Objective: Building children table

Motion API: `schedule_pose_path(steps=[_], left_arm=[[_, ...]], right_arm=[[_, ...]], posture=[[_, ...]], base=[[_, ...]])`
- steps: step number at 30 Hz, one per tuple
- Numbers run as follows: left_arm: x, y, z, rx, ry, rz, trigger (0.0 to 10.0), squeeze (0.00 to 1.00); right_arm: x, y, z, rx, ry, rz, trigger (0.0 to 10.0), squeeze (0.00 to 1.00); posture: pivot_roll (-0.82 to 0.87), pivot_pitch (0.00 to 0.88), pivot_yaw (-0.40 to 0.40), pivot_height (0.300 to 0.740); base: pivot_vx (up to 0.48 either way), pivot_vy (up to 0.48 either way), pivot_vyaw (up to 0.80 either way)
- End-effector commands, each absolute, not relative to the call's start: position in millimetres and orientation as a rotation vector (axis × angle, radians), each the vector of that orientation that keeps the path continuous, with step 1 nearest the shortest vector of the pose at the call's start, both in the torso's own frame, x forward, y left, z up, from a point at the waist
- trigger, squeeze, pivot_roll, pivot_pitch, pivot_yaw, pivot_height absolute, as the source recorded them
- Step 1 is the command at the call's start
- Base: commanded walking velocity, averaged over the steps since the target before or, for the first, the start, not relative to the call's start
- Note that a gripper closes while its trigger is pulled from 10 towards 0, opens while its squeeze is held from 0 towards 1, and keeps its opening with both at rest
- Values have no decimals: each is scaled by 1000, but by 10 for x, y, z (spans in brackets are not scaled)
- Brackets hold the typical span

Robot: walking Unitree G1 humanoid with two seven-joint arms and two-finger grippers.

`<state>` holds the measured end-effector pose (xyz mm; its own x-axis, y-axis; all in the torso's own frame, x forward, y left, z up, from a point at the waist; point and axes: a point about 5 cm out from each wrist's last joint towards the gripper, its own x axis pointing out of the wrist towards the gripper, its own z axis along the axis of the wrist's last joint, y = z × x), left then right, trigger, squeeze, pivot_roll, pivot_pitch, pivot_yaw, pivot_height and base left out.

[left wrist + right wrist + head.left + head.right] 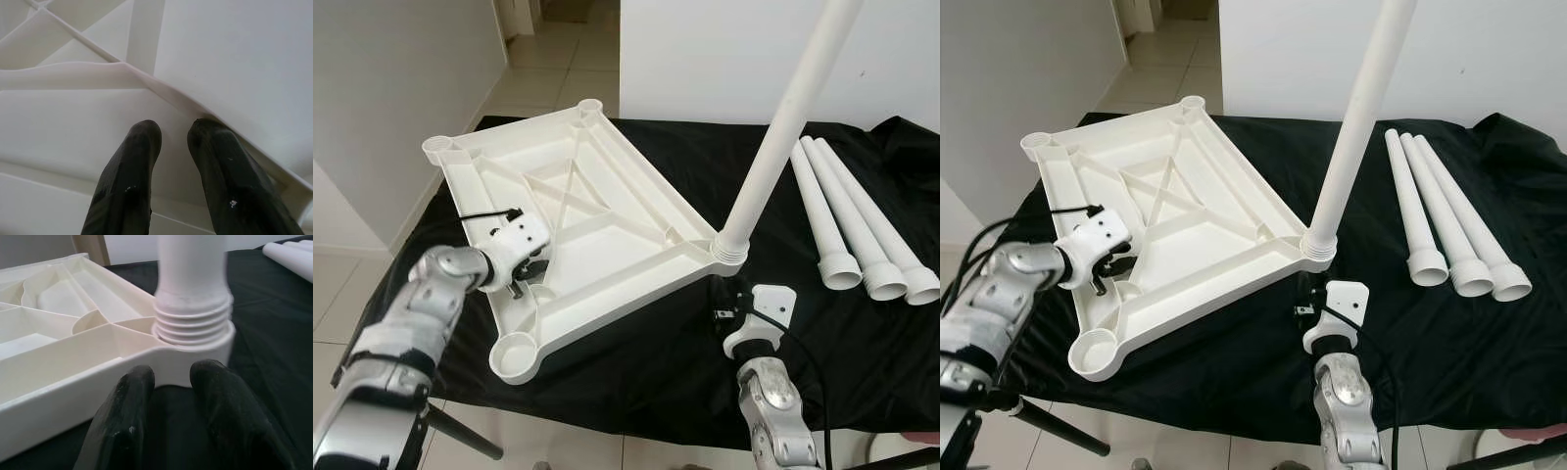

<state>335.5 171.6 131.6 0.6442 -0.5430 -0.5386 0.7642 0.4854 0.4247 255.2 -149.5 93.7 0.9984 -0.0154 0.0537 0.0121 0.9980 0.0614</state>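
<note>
I am at the leg-fitting step of building the little table. The white tabletop (pixel 587 225) lies upside down on the black cloth (pixel 636 362), its ribbed underside facing up, with round sockets at the corners. One leg (pixel 781 137) already stands in the right-hand corner socket (pixel 728 250), leaning up and away to the far right; in my right wrist view its threads (pixel 193 323) are partly exposed above the socket, so I judge it is not screwed fully home, though I cannot be sure.

My left pincer (pixel 171 147) rests down on the inside of the tabletop near its left edge, fingers a narrow gap apart and holding nothing; they press against the flat panel beside a rib, which I take as pushing the piece round to turn it. My right pincer (pixel 168 382) sits low on the cloth just in front of the socket with the leg, fingers likewise a small gap apart and empty, tips close to the socket wall but gripping nothing.

Three more legs (pixel 857 225) lie side by side on the cloth at the far right, well apart from the tabletop, wide ends toward me. Three sockets are empty: far left (pixel 440 149), far (pixel 590 105) and near (pixel 517 354).

Next I would check the standing leg is seated, then reach my right pincer to the nearest loose leg, opening wider to take its shaft, while the left holds the tabletop from sliding.
</note>
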Motion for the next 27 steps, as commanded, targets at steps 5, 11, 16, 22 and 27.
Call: schedule_pose_path(steps=[5, 11, 16, 22, 27], left_arm=[[3180, 1586, 1099, 675, 442, -954, 10000, 0], [3079, 1412, 1117, 667, 412, -1033, 10000, 0], [3082, 1256, 1189, 650, 382, -1024, 10000, 0], [3075, 1109, 1271, 626, 345, -1030, 10000, 0], [3111, 985, 1340, 613, 310, -1002, 10000, 0]], right_arm=[[2618, -1473, 866, 57, -1, -10, 10000, 0], [2818, -1432, 880, 48, 26, 26, 10000, 0], [3057, -1421, 949, 25, 33, 53, 10000, 0], [3245, -1445, 1029, 8, 25, 43, 10000, 0], [3354, -1483, 1063, -10, 18, 22, 10000, 0]], posture=[[-75, 0, 25, 740], [-68, 0, 25, 740], [-56, 0, 18, 740], [-49, 0, 17, 740], [-41, 0, 15, 740]], base=[[0, 0, 0], [0, 0, 0], [0, 0, 0], [0, 0, 0], [0, 0, 0]])
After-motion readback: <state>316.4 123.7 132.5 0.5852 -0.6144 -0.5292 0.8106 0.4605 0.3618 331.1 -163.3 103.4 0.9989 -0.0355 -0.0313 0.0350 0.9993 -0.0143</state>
